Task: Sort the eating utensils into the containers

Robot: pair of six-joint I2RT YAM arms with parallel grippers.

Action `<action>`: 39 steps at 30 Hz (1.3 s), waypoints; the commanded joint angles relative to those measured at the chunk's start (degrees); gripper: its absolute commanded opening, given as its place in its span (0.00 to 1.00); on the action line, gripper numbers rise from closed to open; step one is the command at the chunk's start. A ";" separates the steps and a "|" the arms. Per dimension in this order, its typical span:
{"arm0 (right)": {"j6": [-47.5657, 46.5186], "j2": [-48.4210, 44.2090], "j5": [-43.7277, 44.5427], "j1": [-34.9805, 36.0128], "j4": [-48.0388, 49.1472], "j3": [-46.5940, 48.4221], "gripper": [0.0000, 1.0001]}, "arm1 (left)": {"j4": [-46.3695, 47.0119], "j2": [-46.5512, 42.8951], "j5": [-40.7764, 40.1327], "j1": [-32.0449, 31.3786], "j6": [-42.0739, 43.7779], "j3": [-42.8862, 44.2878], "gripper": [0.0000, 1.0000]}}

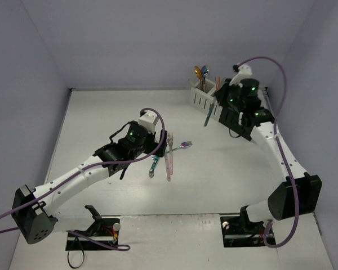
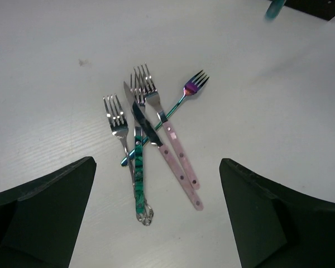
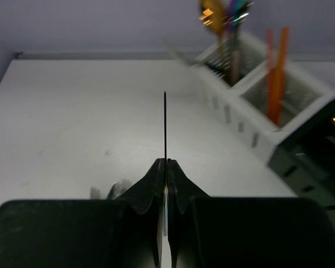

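Note:
Several utensils lie in a pile (image 2: 151, 134) on the white table: a silver fork (image 2: 116, 117), a green-handled fork (image 2: 138, 178), a pink-handled fork, a pink-handled knife and a small iridescent fork (image 2: 195, 86). My left gripper (image 2: 156, 223) is open and empty, hovering above the handle ends of the pile (image 1: 169, 154). My right gripper (image 3: 166, 164) is shut on a blue-green knife (image 3: 165, 125), seen edge-on, which hangs beside the white caddy (image 1: 201, 97). The white caddy (image 3: 251, 106) holds gold, iridescent and orange utensils. The black caddy (image 3: 315, 162) adjoins it, mostly hidden behind the right arm in the top view.
The table is walled in by grey panels at the back and on both sides. The right arm (image 1: 281, 163) runs along the right side. The left arm (image 1: 84, 177) crosses the near left part of the table.

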 commanded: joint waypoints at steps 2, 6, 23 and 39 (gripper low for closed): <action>-9.46 2.79 2.09 -11.83 4.62 10.17 0.00 | -4.87 -2.81 -2.40 0.39 -4.29 -1.92 0.93; -10.55 7.99 2.29 -18.12 5.14 16.76 0.00 | -8.11 -3.41 -3.15 0.74 -7.82 -3.24 0.93; -16.77 30.01 -3.73 -19.65 6.77 27.10 0.00 | -12.95 -5.89 -2.19 1.17 -15.17 -6.84 0.93; -15.63 20.88 -2.36 -18.71 6.45 16.34 0.64 | -16.25 9.43 0.13 -0.06 -26.19 2.74 0.93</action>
